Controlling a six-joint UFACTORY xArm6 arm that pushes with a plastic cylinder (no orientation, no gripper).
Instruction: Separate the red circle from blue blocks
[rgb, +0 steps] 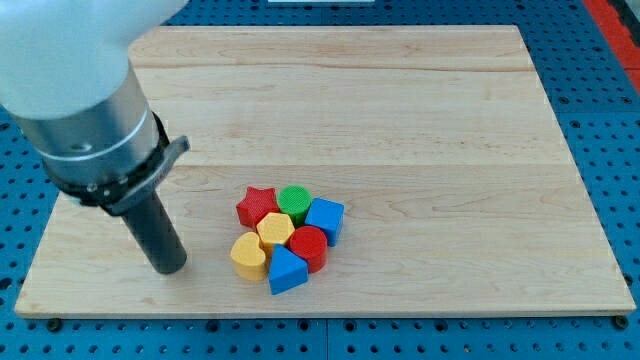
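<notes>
Item 1, my tip (168, 268): lower end of a straight dark rod, resting on the desk (420, 120) in the lower left of the frame. It grasps nothing and touches no block. It stands apart from the cluster, on its left, level with the yellow heart.

Item 2, arm: the rod slants up and left into a grey metal collar (92, 145), then into a white housing (55, 45) that fills the upper left corner.

Item 3, yellow heart (248, 255): nearest block to my tip, at the cluster's lower left edge.

Item 4, yellow hexagon (274, 229): just above and right of the heart, in the middle of the cluster.

Item 5, red star (257, 205): upper left of the cluster, against the hexagon.

Item 6, green circle (294, 201): top of the cluster, beside the star.

Item 7, red circle (308, 246): lower centre of the frame, right half of the cluster. It is pressed between both blue blocks and touches the hexagon on its left.

Item 8, blue cube (325, 218): upper right of the red circle, touching it.

Item 9, blue triangle (286, 270): lower left of the red circle, touching it, at the cluster's bottom.

Item 10, desk: pale wooden board, lying on a blue perforated surface (20, 190).
</notes>
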